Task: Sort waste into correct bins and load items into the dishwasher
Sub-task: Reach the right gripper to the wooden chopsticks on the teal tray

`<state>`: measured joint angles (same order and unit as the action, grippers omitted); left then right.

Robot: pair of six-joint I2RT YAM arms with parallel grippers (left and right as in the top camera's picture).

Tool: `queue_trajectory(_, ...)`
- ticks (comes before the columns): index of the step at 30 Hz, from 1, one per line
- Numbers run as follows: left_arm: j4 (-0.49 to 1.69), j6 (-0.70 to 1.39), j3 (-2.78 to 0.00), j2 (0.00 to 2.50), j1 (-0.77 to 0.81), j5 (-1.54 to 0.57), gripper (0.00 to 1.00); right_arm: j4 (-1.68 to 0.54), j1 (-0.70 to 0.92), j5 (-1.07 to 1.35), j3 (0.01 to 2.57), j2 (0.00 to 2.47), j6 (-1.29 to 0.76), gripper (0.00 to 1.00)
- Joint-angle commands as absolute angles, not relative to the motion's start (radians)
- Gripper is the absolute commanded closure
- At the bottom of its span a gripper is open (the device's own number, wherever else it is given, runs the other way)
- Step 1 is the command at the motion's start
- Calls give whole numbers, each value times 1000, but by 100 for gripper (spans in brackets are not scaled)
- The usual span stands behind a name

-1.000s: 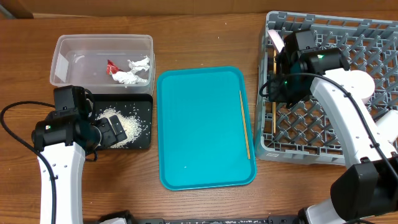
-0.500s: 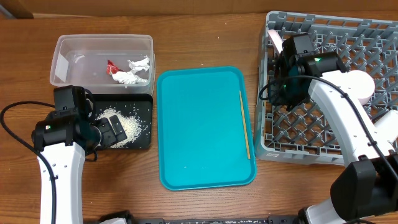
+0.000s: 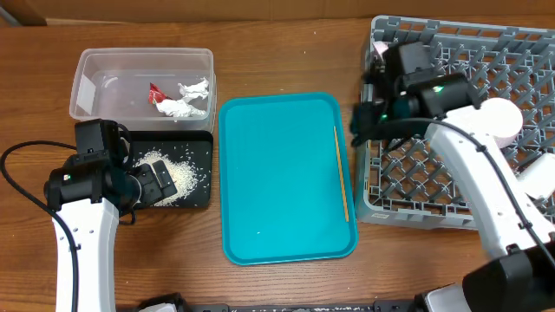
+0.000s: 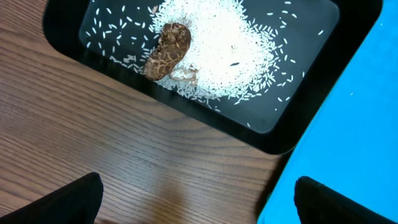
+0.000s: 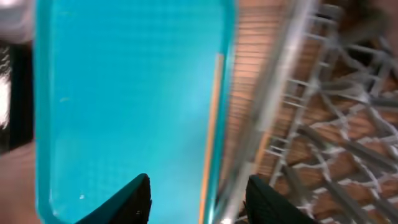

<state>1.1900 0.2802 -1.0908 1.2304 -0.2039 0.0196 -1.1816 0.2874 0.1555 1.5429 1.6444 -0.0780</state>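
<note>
One wooden chopstick (image 3: 341,173) lies along the right side of the teal tray (image 3: 277,182); it also shows in the blurred right wrist view as the chopstick (image 5: 211,124). Another chopstick (image 3: 381,169) lies in the left column of the grey dish rack (image 3: 434,218). My right gripper (image 3: 360,121) (image 5: 199,199) hangs open over the rack's left edge, holding nothing. My left gripper (image 3: 160,182) (image 4: 199,202) is wide open and empty by the black tray (image 4: 99,59), which holds rice (image 4: 230,50) and a brown scrap (image 4: 168,50). The clear tub (image 3: 87,95) holds a red wrapper (image 3: 156,92) and tissue (image 3: 186,104).
A white bowl (image 3: 503,114) and a white plate (image 3: 539,178) sit in the right half of the rack. The rack's wall (image 5: 286,93) stands just right of the teal tray's rim. A black cable (image 3: 13,186) loops left of the left arm.
My right gripper has gone from shut to open and has swung left from over the rack to its left edge. The left arm has not moved.
</note>
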Motion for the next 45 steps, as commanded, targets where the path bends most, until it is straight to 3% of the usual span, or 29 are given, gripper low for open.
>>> queue_trajectory(1,1193,270,-1097,1230,-209,23,0,-1174,363,128,1555,1674,-83,48)
queue_trajectory(10,1193,270,-1097,1230,-209,23,0,-1123,424,126,1446,1853,-234,49)
queue_trajectory(22,1193,270,-1097,1230,-209,23,0,-956,424,125,1248,1858,-241,48)
queue_trajectory(30,1193,270,-1097,1230,-209,23,0,-930,424,123,1246,1858,-241,48)
queue_trajectory(33,1193,270,-1097,1230,-209,23,0,-947,440,65,1246,1858,-240,54)
queue_trajectory(45,1193,270,-1097,1230,-209,23,0,-917,509,-30,1246,1860,-242,48)
